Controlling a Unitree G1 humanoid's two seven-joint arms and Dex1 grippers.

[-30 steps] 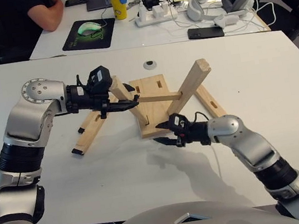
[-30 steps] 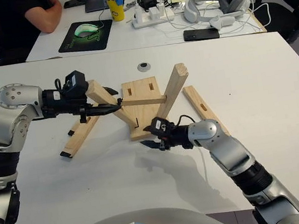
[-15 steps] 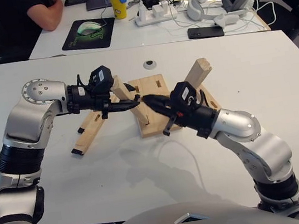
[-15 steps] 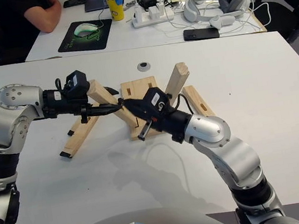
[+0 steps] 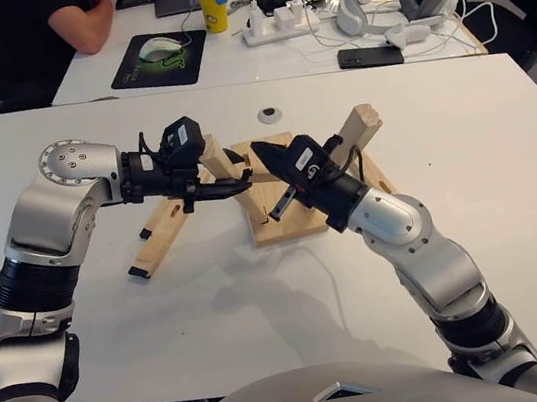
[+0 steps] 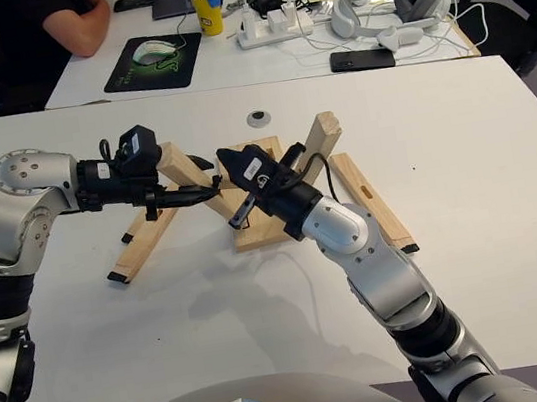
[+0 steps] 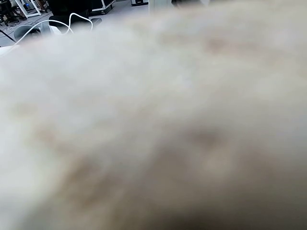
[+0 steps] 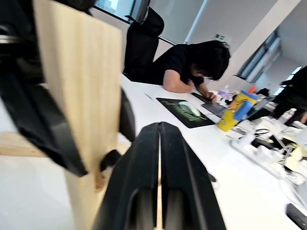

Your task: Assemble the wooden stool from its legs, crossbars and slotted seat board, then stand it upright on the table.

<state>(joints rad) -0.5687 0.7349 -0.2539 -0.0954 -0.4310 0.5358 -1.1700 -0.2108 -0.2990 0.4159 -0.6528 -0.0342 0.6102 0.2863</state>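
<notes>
Table (image 5: 507, 175); right claw (image 5: 262, 150) closed beside leg (image 6: 174, 164)

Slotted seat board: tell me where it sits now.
In the left eye view the slotted seat board lies flat at the table centre, under the right gripper, a tilted leg rising at its right.

White table (image 5: 114, 315) carries seat board (image 5: 278, 228), flat legs (image 6: 381, 206) and a grommet (image 5: 268, 115).

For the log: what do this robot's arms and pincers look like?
The left arm and right arm have rounded silver-grey shells with ribbed black bands at the joints; small screws ring the left shoulder disc. Each wrist is black, with a boxy camera housing and thin black cables. The left pincer and right pincer are black and tapered.
</notes>
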